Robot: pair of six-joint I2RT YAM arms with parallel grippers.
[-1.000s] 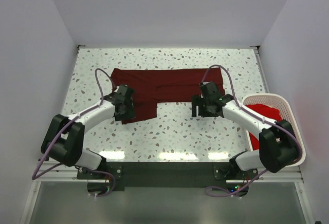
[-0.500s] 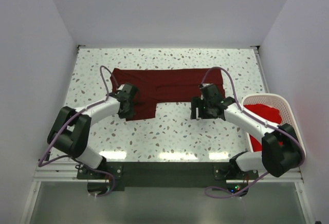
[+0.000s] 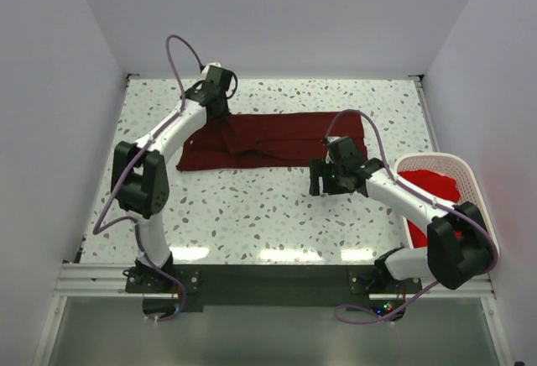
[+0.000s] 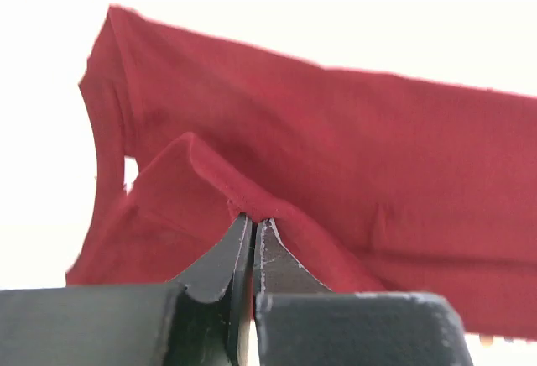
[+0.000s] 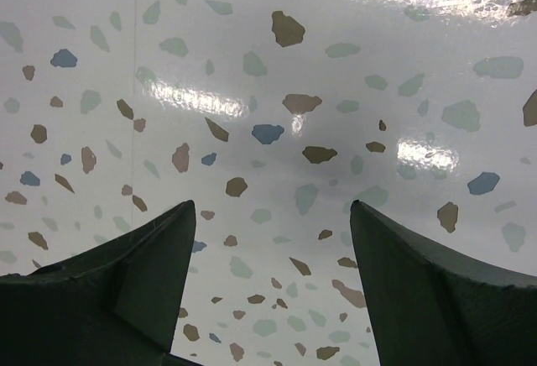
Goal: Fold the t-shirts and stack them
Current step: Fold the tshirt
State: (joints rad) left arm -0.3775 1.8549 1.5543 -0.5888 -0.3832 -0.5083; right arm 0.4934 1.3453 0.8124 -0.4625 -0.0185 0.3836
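Gently, we should draw the fold over evenly: left gripper (image 4: 253, 225) is clamped on the maroon t-shirt (image 3: 285, 138), spread across upper centre; right gripper (image 5: 270, 211) hovers, fingers apart, above the table (image 5: 252, 64).

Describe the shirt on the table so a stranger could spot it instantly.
On the speckled table, toward the back, lies a dark maroon t-shirt, one fold pinched by the left gripper. It is darker than the bright red cloth in the white basket at right.
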